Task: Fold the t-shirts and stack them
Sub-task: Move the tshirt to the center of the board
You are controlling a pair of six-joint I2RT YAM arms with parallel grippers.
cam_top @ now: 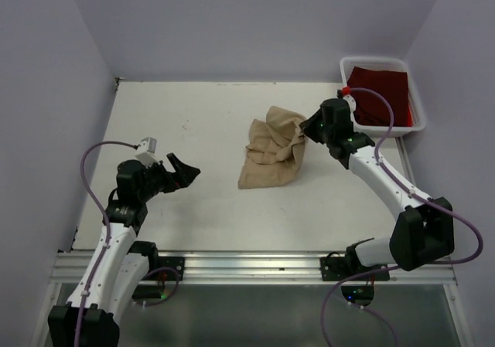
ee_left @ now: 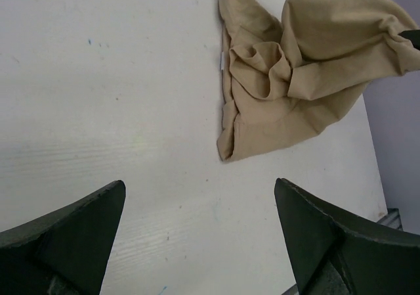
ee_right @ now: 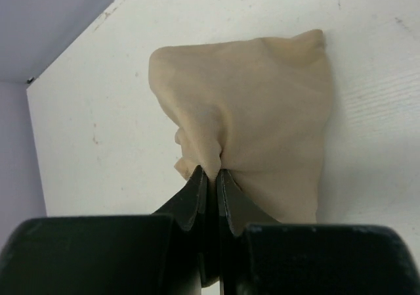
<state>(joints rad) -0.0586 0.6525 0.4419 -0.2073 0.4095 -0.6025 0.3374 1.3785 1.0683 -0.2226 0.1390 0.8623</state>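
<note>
A tan t-shirt [cam_top: 271, 150] lies crumpled in the middle of the white table [cam_top: 193, 130], its right edge lifted. My right gripper [cam_top: 307, 125] is shut on that raised edge; in the right wrist view the tan t-shirt [ee_right: 262, 111] bunches into the closed fingertips [ee_right: 197, 183] of the right gripper [ee_right: 211, 175]. My left gripper [cam_top: 184, 169] hovers open over bare table left of the shirt, well apart from it. From the left wrist, the tan t-shirt [ee_left: 295, 65] lies ahead of the open left gripper [ee_left: 200, 196]. A dark red t-shirt [cam_top: 379, 96] lies in the bin.
A white plastic bin [cam_top: 416, 103] sits at the table's far right corner, just behind the right arm. Purple walls close in the table at the back and on both sides. A metal rail [cam_top: 255, 266] runs along the near edge.
</note>
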